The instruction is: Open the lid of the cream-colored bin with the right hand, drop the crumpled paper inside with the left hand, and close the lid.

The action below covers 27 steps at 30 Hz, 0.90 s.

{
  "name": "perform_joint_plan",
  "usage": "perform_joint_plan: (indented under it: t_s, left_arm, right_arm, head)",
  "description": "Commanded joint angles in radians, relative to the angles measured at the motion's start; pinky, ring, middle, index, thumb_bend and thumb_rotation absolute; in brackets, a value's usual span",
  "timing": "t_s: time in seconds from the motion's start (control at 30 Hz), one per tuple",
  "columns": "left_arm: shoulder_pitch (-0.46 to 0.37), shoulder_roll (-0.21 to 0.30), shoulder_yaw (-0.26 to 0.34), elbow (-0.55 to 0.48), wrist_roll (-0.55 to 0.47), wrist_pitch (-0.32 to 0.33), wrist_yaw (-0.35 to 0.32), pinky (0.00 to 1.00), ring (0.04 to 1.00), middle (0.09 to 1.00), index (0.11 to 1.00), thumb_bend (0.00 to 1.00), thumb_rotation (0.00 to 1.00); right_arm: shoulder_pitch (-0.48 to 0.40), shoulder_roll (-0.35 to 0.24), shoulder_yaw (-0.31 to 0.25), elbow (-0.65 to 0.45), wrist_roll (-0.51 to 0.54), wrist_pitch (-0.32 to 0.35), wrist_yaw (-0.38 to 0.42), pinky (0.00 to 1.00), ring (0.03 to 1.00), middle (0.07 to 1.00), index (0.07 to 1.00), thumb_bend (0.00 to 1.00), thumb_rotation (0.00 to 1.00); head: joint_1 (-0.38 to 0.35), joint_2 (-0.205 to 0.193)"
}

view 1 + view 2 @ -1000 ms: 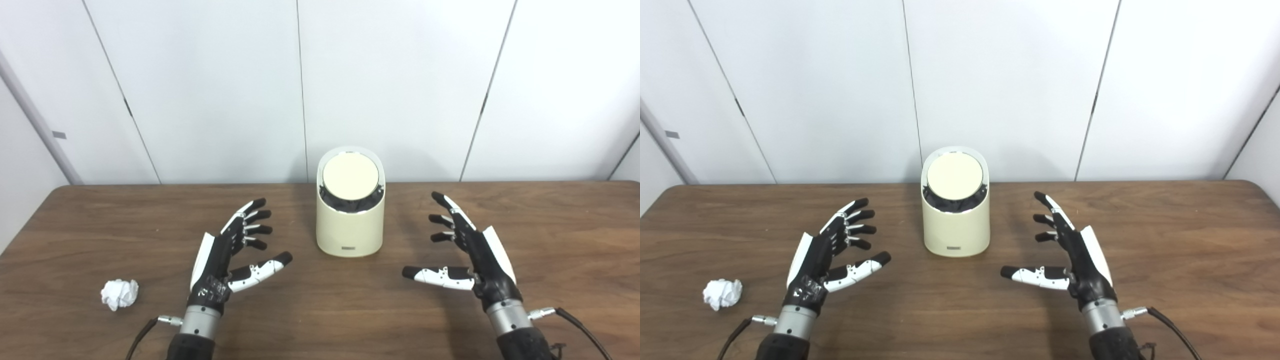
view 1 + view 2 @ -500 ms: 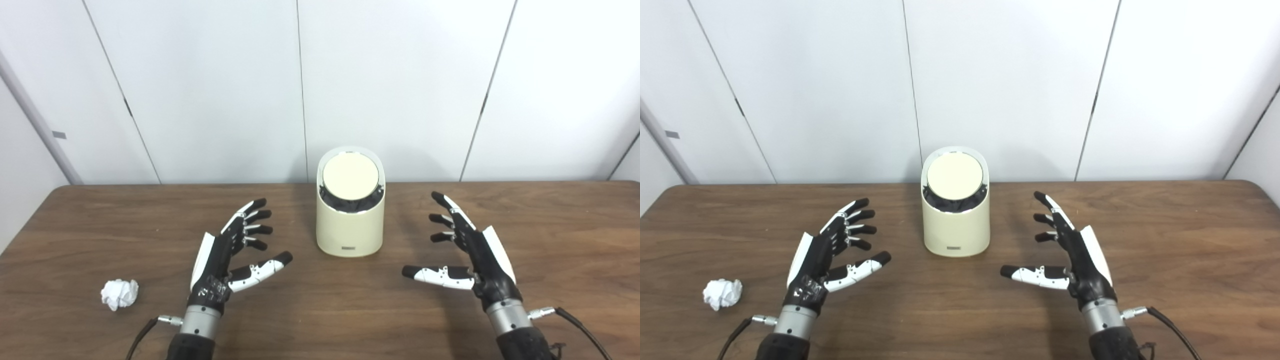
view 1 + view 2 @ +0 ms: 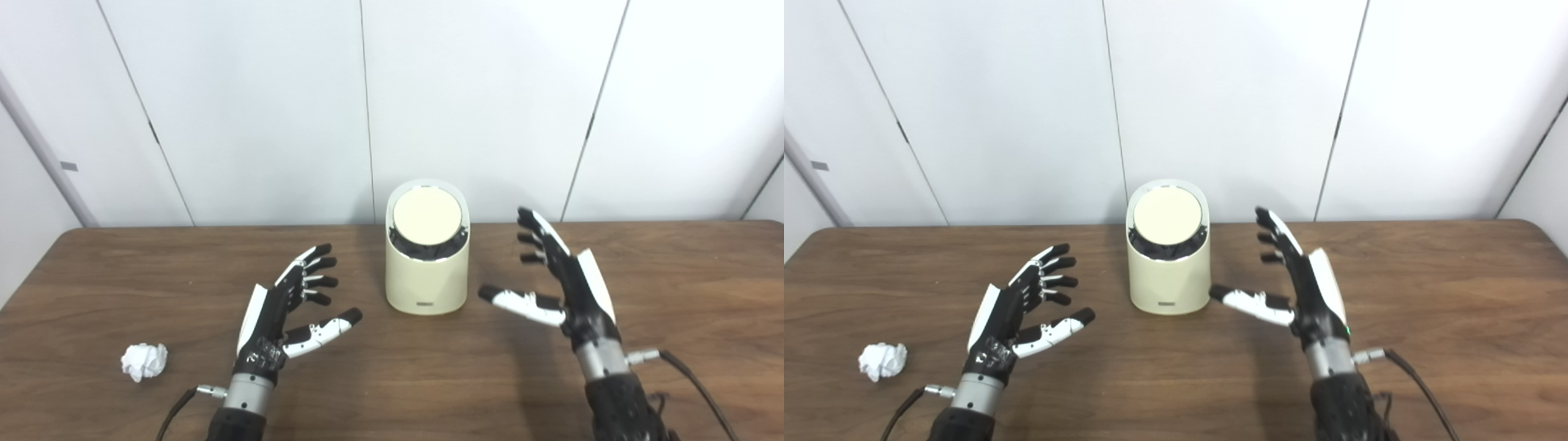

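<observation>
If swung carelessly at round lid (image 3: 427,215), could topple cream-colored bin (image 3: 427,282); right hand (image 3: 566,285) splayed, empty; left hand (image 3: 288,312) splayed, empty, crumpled paper (image 3: 143,361) well apart.

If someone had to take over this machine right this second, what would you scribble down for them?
Left robot hand: open, empty, hovering above the table left of the bin.
Right robot hand: open, empty, raised right of the bin, not touching it.
Cream-colored bin: upright at the table's middle, round lid closed.
Crumpled paper: on the wooden table, far left, outside the left robot hand.
Done: nothing yet.
Left: right robot hand opens lid, left robot hand picks up and drops paper in, close lid.
</observation>
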Motion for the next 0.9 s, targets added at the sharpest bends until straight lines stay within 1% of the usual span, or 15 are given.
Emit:
perform_joint_plan:
  t_s: [0.0,0.03,0.13,0.2,0.27,0.33,0.43,0.57,0.67,0.77,0.87]
  left_arm:
    - [-0.028,0.005,0.000,-0.028,0.002,-0.032,0.005,0.60,0.716,0.823,0.877,0.76,0.23]
    - [-0.028,0.004,-0.001,-0.030,0.002,-0.031,0.006,0.61,0.717,0.822,0.878,0.76,0.23]
    - [-0.027,0.003,-0.001,-0.032,0.000,-0.029,0.006,0.66,0.722,0.821,0.878,0.76,0.23]
    - [-0.026,0.003,0.000,-0.034,0.002,-0.026,0.006,0.65,0.722,0.822,0.879,0.76,0.23]
    - [-0.025,0.004,-0.001,-0.035,0.001,-0.026,0.005,0.62,0.719,0.825,0.879,0.76,0.23]
    - [-0.025,0.005,-0.001,-0.035,0.002,-0.027,0.005,0.61,0.716,0.824,0.878,0.76,0.23]
    - [-0.025,0.003,0.000,-0.037,-0.005,-0.021,0.003,0.60,0.715,0.822,0.877,0.77,0.23]
    - [-0.026,0.003,-0.001,-0.038,-0.006,-0.021,0.000,0.60,0.714,0.823,0.880,0.76,0.23]
    - [-0.027,0.003,-0.001,-0.037,-0.009,-0.021,-0.001,0.60,0.717,0.823,0.879,0.76,0.22]
    - [-0.028,0.002,-0.002,-0.036,-0.004,-0.020,-0.001,0.62,0.716,0.821,0.878,0.76,0.21]
    - [-0.028,0.002,-0.003,-0.036,-0.006,-0.020,-0.002,0.63,0.716,0.820,0.878,0.76,0.22]
  right_arm:
    - [-0.066,0.012,0.005,-0.013,-0.013,0.015,-0.005,0.72,0.855,0.896,0.890,0.81,0.43]
    - [-0.084,0.013,0.008,-0.008,-0.017,0.024,-0.004,0.70,0.845,0.888,0.885,0.81,0.43]
    - [-0.134,0.016,0.016,0.009,-0.027,0.052,-0.001,0.69,0.847,0.886,0.882,0.82,0.43]
    - [-0.166,0.012,0.026,0.024,-0.046,0.073,0.001,0.68,0.847,0.891,0.886,0.83,0.44]
    - [-0.193,0.008,0.036,0.038,-0.061,0.090,0.003,0.65,0.843,0.902,0.893,0.82,0.43]
    - [-0.219,0.007,0.042,0.053,-0.062,0.100,0.007,0.63,0.839,0.899,0.893,0.81,0.41]
    - [-0.248,0.006,0.045,0.076,-0.063,0.109,0.008,0.64,0.847,0.907,0.896,0.82,0.40]
    - [-0.290,0.008,0.047,0.103,-0.071,0.145,0.008,0.68,0.857,0.920,0.894,0.82,0.39]
    - [-0.315,0.006,0.052,0.118,-0.077,0.162,0.009,0.68,0.854,0.919,0.893,0.81,0.39]
    - [-0.337,0.005,0.053,0.139,-0.070,0.164,0.009,0.69,0.862,0.922,0.894,0.81,0.39]
    - [-0.354,0.001,0.058,0.166,-0.070,0.153,0.003,0.74,0.882,0.922,0.895,0.81,0.38]
  head:
    - [0.003,0.002]
    - [0.003,0.002]
    - [0.003,0.004]
    - [0.005,0.004]
    - [0.005,0.003]
    - [0.005,0.004]
    - [0.005,0.005]
    - [0.004,0.005]
    - [0.005,0.005]
    - [0.005,0.005]
    - [0.010,0.007]
